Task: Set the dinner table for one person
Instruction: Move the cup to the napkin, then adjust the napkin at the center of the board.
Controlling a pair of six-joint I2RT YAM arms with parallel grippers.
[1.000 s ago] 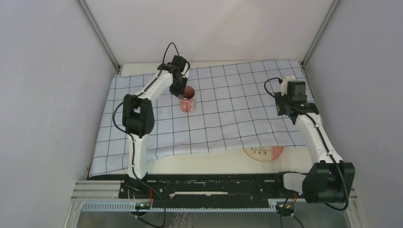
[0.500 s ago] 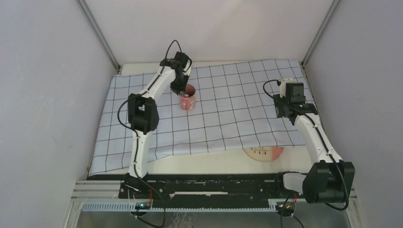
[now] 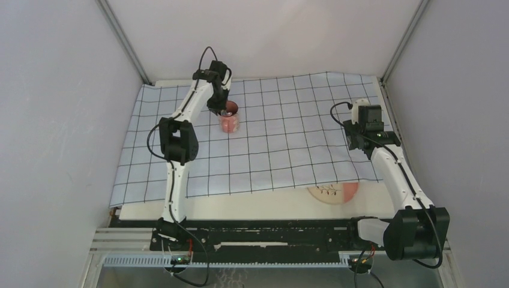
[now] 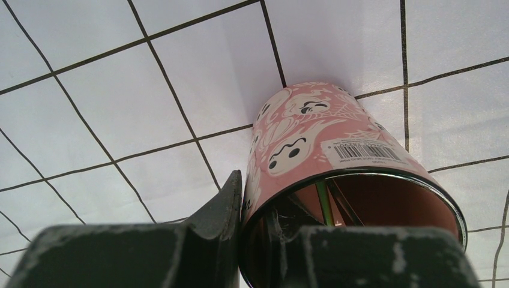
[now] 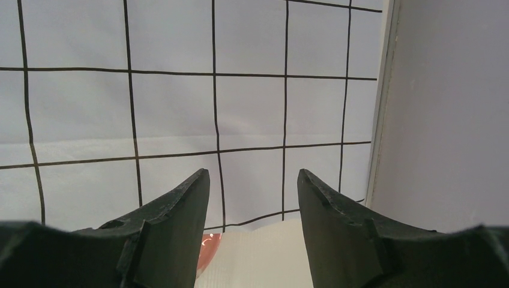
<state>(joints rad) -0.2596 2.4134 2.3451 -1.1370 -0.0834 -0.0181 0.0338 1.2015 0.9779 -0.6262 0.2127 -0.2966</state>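
Note:
A pink cup with ghost prints stands on the pale-blue black-gridded cloth, just left of centre. My left gripper is shut on the cup's rim, one finger outside and one inside the cup; thin sticks show inside it. My right gripper is open and empty above the cloth's right side, seen open in the right wrist view. A pink and cream plate lies half under the cloth's near edge on the cream-white dinner table.
The cloth covers most of the table; a bare strip shows along the near edge. Grey walls close in left, right and back; the right wall is near my right gripper. The arm bases' black rail runs along the near edge.
My left gripper has pulled the cup back and left, dragging the cloth with it. The cloth lies flatter, its near edge further back. The right gripper shifted slightly.

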